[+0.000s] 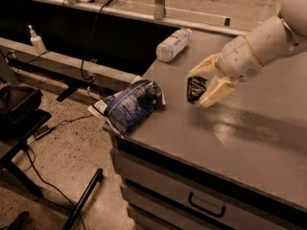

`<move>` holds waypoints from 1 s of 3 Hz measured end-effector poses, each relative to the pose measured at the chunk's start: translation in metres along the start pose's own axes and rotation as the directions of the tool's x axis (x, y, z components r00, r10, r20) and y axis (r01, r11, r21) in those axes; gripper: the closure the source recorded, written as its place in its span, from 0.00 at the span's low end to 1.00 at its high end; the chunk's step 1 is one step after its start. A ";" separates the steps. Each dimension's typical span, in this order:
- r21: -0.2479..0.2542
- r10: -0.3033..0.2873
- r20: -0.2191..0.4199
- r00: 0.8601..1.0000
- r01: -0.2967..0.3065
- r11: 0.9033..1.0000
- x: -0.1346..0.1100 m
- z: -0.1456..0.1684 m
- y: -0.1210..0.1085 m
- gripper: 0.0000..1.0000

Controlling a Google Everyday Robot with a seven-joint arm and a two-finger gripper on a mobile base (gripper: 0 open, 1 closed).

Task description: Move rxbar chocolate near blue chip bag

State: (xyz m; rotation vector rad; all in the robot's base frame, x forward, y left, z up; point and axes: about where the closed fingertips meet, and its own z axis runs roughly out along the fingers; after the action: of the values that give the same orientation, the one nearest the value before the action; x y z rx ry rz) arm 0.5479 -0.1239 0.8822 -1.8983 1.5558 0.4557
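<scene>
The rxbar chocolate (pixel 195 88) is a small black-wrapped bar held upright between the cream fingers of my gripper (pixel 203 86), just above the grey tabletop. The gripper comes in from the right on a white arm. The blue chip bag (pixel 130 104) lies crinkled at the table's left edge, partly hanging over it, a short way left of the bar.
A clear plastic bottle (pixel 173 45) lies on its side at the back of the grey table (pixel 230 133). Drawers (pixel 206 206) sit under the front edge. A dark bench, cables and a chair base stand on the floor to the left.
</scene>
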 end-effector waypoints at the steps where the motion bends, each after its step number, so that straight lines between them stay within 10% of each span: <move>1: 0.015 -0.013 0.001 1.000 0.013 1.000 -0.009 0.016 -0.004 0.62; 3: 0.013 -0.017 0.003 1.000 0.017 1.000 -0.012 0.022 -0.005 0.07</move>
State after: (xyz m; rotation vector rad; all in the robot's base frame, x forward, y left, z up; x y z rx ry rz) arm 0.5527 -0.0999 0.8741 -1.8984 1.5360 0.4404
